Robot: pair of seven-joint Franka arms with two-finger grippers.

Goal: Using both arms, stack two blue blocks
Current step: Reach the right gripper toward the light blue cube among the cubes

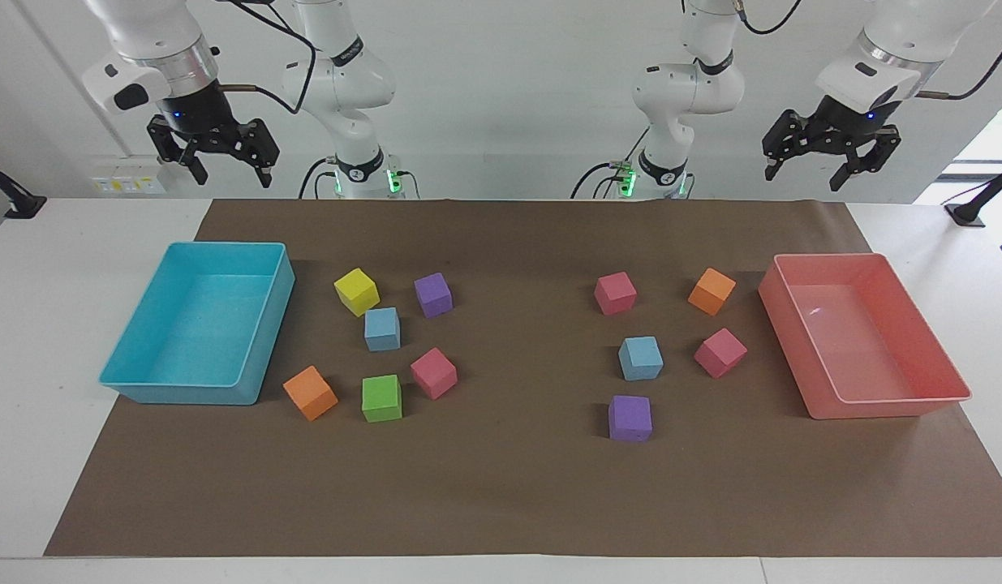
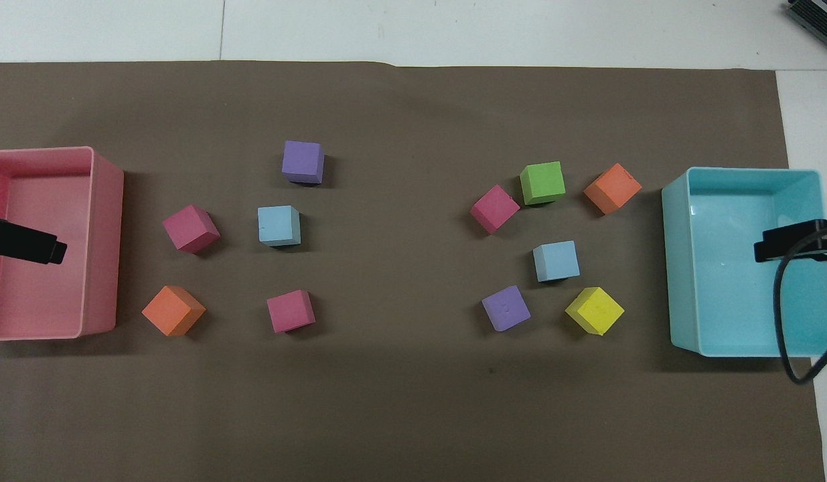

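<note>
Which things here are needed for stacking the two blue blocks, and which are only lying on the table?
Needed:
- blue block beside the yellow cube
- blue block among the pink cubes
- left gripper, open, raised
- right gripper, open, raised

Lying about:
- teal tray, pink tray
- yellow, purple, pink, orange and green cubes

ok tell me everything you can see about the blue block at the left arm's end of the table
The blue block is a small light sky-blue cube, matte and foam-like, resting flat and upright on the brown paper. It stands apart from everything: a purple cube farther from the robots, a pink cube nearer to them, another pink cube beside it. No tool touches it.
</note>
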